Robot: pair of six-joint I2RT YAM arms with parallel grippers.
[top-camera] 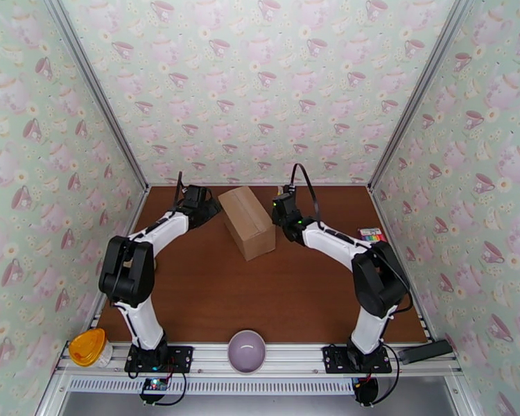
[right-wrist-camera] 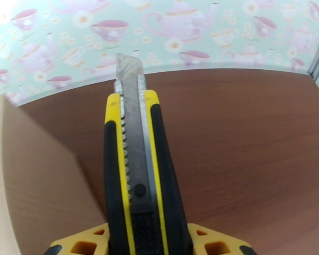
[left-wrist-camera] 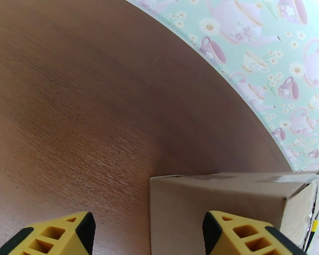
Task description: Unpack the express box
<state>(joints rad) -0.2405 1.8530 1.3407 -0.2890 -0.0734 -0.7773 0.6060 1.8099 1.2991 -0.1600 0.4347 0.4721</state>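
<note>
- The box point(top-camera: 247, 222) is sitting with its top closed on the brown surface point(top-camera: 260, 299), in the upper middle of the overhead frame. It is lying at an angle between the two arms.
- The left jaws are standing wide apart and gripping nothing. In the left wrist view one yellow finger point(left-wrist-camera: 53, 236) is showing over bare surface at the lower left. The other is showing in front of the box's side at the lower right, and I cannot tell whether it is touching.
- The right jaws are clamping a yellow and black utility knife point(right-wrist-camera: 136, 175). Its blade is sticking out toward the top of the right wrist frame, with the box just beside it at the left edge.
- A lilac bowl point(top-camera: 247, 350) is resting at the bottom middle of the overhead frame.
</note>
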